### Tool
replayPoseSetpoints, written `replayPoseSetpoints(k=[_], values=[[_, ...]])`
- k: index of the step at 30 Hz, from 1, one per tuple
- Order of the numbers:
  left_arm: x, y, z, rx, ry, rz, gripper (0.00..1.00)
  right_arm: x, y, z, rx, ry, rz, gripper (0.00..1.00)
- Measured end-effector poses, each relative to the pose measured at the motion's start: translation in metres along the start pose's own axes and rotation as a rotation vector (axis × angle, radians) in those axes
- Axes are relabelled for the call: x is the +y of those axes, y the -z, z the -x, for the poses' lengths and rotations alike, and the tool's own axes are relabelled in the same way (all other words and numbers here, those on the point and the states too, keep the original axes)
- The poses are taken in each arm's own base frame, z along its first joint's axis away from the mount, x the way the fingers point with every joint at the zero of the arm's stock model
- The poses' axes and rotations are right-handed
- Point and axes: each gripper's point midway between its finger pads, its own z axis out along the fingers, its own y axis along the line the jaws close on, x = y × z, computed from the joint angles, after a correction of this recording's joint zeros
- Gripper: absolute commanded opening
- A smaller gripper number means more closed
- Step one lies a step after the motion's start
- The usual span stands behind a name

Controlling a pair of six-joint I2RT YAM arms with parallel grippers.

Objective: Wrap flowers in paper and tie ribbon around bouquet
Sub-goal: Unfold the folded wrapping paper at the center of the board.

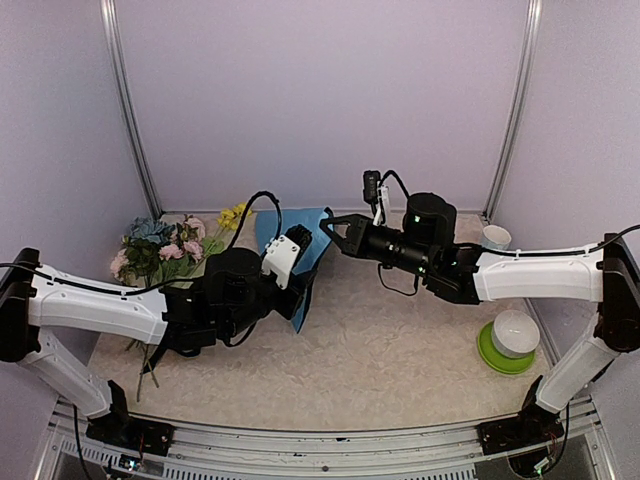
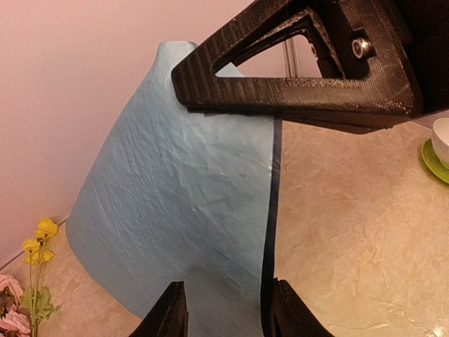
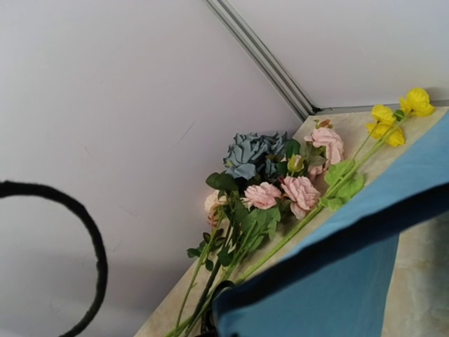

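Our left end effector (image 2: 224,317) stands with its jaws partly apart. The lower part of the paper (image 2: 175,210) lies in the gap between its fingers (image 2: 170,316), and we see no pinch there yet. Our right end effector (image 1: 330,226) is closed on the sheet's top edge and holds it up off the table (image 1: 400,340). The paper hangs as a curved, nearly upright wall between the two arms, with a darker blue strip along one side. The flowers (image 3: 273,189) lie on the table near the sheet's left side, by the back-left wall, and none of them is on the paper. We cannot pick out the ribbon.

We judge the step to be getting the sheet under two-handed control so it can be spread flat for the flowers. To do it well, we should close the left jaws on a single layer near the edge, not on a crumpled fold. Only then should we draw the arms apart, gently, since the thin paper would likely tear under a sharp pull. We should lay it beside the blooms without sweeping them.
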Motion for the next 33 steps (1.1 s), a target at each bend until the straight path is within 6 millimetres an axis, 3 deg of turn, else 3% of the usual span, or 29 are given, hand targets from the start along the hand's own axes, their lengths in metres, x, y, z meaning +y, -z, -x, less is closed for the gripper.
replayPoseSetpoints(k=[15,22,33], values=[[0.02,-0.005,-0.006,0.022,0.0,0.088,0.41,0.0,0.0,0.0,0.001,0.0,0.001,0.0],[0.021,-0.014,-0.017,0.054,-0.015,0.134,0.49,0.001,0.0,-0.001,0.004,-0.001,0.004,0.0],[0.006,-0.03,-0.006,0.041,-0.059,0.201,0.49,0.003,-0.007,-0.007,0.017,-0.006,0.01,0.0]])
